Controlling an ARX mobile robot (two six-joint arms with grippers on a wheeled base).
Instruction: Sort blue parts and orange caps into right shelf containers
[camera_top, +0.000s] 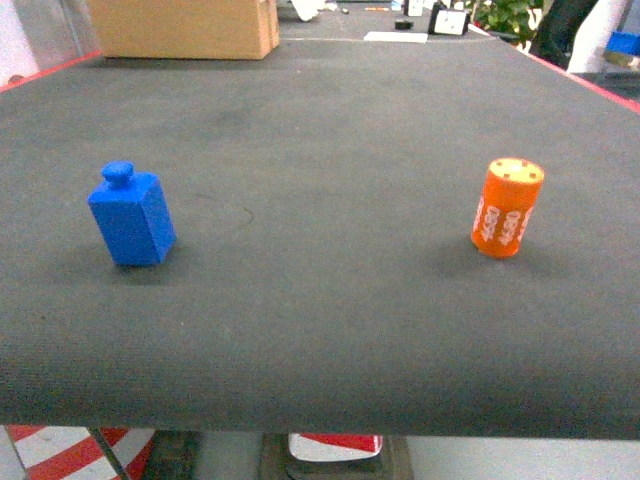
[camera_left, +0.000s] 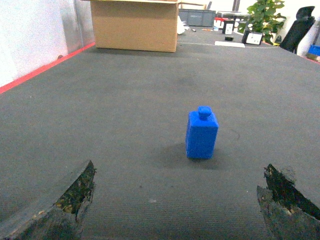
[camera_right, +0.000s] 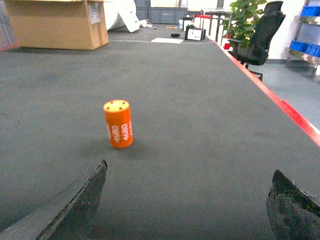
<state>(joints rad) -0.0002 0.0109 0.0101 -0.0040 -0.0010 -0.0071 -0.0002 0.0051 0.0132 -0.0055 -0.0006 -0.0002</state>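
We see the blue part upright at left, knob on top; the orange cap stands at right, well apart.

left end effector: dark, worn, flaking fingertips | right end effector: dark, tapered fingertips
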